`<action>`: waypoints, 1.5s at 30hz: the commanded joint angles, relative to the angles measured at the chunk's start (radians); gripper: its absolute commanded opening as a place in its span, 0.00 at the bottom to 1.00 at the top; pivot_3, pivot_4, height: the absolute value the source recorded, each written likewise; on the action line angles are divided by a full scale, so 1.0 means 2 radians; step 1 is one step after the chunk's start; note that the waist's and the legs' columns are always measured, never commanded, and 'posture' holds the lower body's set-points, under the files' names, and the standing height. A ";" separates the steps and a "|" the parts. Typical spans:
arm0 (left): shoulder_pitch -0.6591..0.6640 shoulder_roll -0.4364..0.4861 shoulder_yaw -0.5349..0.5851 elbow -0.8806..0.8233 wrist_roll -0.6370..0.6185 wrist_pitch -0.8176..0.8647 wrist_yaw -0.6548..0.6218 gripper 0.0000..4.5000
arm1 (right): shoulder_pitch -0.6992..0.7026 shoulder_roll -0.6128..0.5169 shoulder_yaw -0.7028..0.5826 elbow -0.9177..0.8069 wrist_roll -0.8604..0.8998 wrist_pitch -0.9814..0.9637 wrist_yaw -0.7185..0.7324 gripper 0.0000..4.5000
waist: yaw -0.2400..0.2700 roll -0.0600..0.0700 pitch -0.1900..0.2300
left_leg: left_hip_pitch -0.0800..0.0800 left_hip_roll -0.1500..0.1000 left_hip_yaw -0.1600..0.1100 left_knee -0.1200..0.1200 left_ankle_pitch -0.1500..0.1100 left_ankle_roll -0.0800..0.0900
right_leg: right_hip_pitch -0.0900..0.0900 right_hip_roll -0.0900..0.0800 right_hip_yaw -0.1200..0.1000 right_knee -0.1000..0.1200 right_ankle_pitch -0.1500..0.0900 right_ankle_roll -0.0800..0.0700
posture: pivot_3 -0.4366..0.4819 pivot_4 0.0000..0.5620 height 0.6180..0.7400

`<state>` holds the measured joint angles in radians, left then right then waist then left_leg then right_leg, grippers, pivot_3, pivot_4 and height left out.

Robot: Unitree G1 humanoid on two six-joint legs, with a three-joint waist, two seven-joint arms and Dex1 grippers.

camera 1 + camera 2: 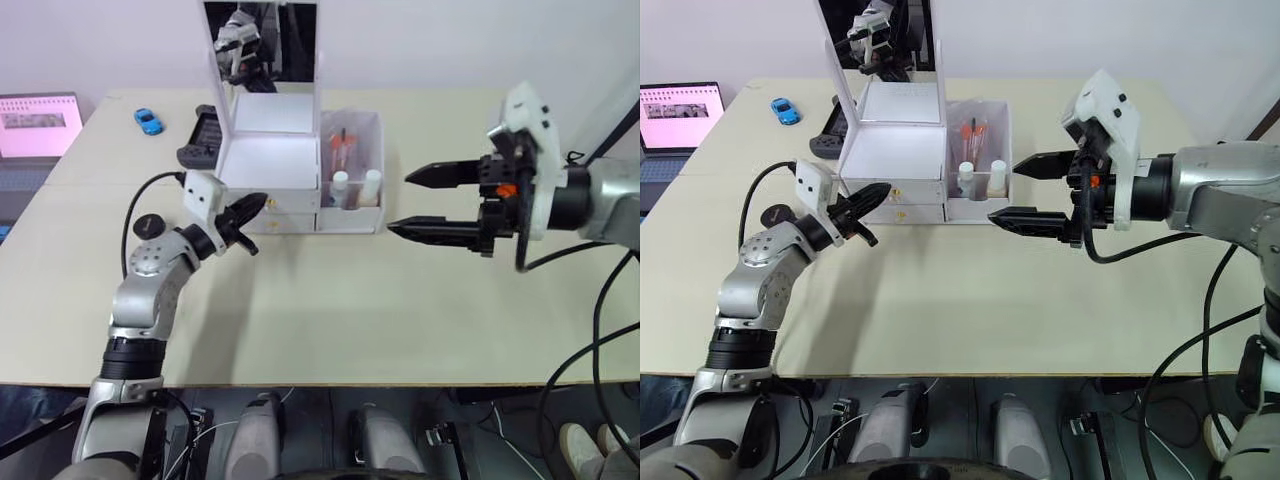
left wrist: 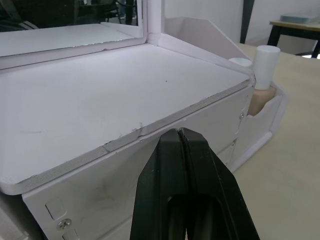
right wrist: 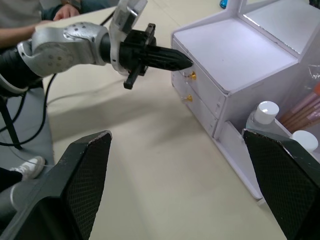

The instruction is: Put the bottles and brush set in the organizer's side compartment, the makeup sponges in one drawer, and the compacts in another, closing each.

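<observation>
The organizer [image 1: 290, 165] is seen standing toward the far middle of the table [image 1: 350, 300], its mirror lid [image 1: 262, 45] upright and both gold-knobbed drawers [image 3: 200, 92] apparently pushed in flush, though the seams are hard to judge. In the side compartment [image 1: 352, 170] the two bottles [image 1: 981, 180] are stood in the lower front section, with the brush set [image 1: 341, 148] leaned behind them. No sponges are seen on the table, but a round black compact lies beside the left arm, partly hidden by it, so the work is judged to be not yet finished.

The left end effector [image 1: 250, 212] is held with its fingers pressed together, tip just at the upper drawer front beside its knob [image 3: 192, 76]; whether it touches cannot be told. The right end effector [image 1: 425, 203] is held spread wide apart, empty, just beside the compartment.

The organizer is judged to be light, hollow plastic that would slide or tip if pushed hard, so a drawer is best pressed squarely on its front panel or pinched at the small knob, which is likely slippery. The bottles are judged rigid and smooth, best taken around the cap or neck. The brush sleeve is thin and flexible.

A black game controller [image 1: 203, 135] lies behind the organizer on the left, a blue toy car [image 1: 148, 121] farther left, and a laptop [image 1: 38, 130] at the edge.
</observation>
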<state>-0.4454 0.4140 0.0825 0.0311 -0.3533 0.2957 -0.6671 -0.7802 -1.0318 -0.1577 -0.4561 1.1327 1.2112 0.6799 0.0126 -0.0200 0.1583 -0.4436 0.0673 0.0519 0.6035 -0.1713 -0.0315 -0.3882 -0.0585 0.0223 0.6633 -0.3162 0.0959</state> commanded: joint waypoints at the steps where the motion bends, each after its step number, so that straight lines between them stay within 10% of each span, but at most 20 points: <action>1: 0.000 0.023 0.017 -0.017 -0.009 -0.002 -0.015 0.00 | 0.021 -0.017 -0.025 -0.016 -0.021 -0.032 0.019 1.00 | 0.000 0.000 0.000 | 0.000 0.000 0.000 0.000 0.000 0.000 | 0.000 0.000 0.000 0.000 0.000 0.000 | 0.48 0.27 1.00; 7: 0.030 0.077 0.044 -0.031 -0.043 0.024 -0.064 0.06 | 0.105 -0.033 -0.079 -0.021 -0.053 -0.074 0.046 1.00 | -0.001 0.000 0.000 | 0.000 0.000 0.000 -0.001 0.000 0.000 | -0.001 0.000 0.000 0.000 0.000 0.000 | 0.48 0.27 1.00; 16: 0.071 0.196 0.134 0.067 -0.054 -0.014 -0.152 0.97 | 0.302 0.001 -0.239 0.036 -0.140 -0.174 0.081 1.00 | -0.002 0.000 0.000 | 0.001 0.000 0.000 -0.002 0.000 0.000 | 0.000 0.000 0.000 0.000 0.000 0.000 | 0.48 0.27 1.00; 33: 0.121 0.300 0.240 0.369 -0.020 -0.187 -0.167 0.99 | 0.462 0.079 -0.273 0.128 -0.272 -0.366 0.123 1.00 | -0.013 -0.001 -0.001 | 0.001 0.001 0.001 -0.003 0.000 0.000 | -0.001 0.000 -0.001 -0.001 -0.001 -0.001 | 0.48 0.27 1.00; 45: 0.176 0.280 0.255 0.262 -0.044 -0.149 -0.157 0.99 | 0.362 0.033 -0.218 0.065 -0.185 -0.248 0.105 1.00 | -0.014 -0.001 -0.001 | 0.002 0.001 0.001 -0.004 0.000 0.000 | -0.001 -0.003 0.000 -0.001 -0.001 -0.002 | 0.48 0.27 1.00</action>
<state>-0.0970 0.9681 0.5664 0.6289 -0.4157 -0.0235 -0.9931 -0.0256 -0.9381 -0.5887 -0.2812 0.7128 0.6834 0.8913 -0.0146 -0.0222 0.1563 -0.4406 0.0702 0.0540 0.5961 -0.1717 -0.0320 -0.3899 -0.0644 0.0218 0.6622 -0.3184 0.0918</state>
